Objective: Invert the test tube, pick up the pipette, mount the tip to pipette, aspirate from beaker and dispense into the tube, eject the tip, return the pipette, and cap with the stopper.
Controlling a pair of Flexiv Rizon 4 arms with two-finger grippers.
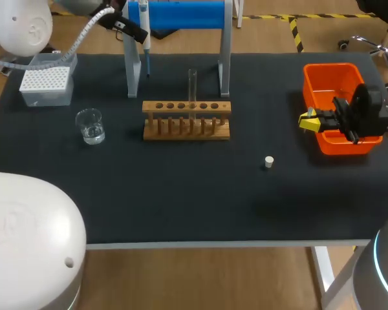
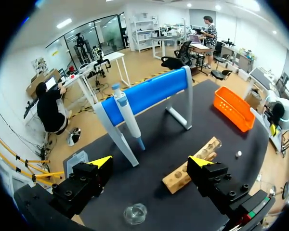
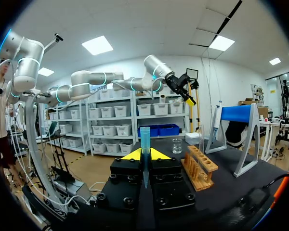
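The pipette [image 1: 144, 29] hangs on the blue stand [image 1: 181, 14] at the table's back; in the left wrist view the pipette [image 2: 127, 115] is ahead of my left gripper [image 2: 150, 163], which stands open and empty above the table. My left gripper [image 1: 118, 22] hovers just left of the stand. A clear test tube [image 1: 193, 87] stands upright in the wooden rack [image 1: 186, 121]. The beaker [image 1: 90, 126] holds a little liquid. A white stopper [image 1: 268, 161] lies right of the rack. My right gripper [image 1: 308, 119], at the orange bin's left rim, is shut on a blue pipette tip [image 3: 144, 144].
A grey tip box [image 1: 46, 84] sits at the back left. The orange bin [image 1: 336, 81] stands at the right edge. Open black tabletop spreads in front of the rack and beaker.
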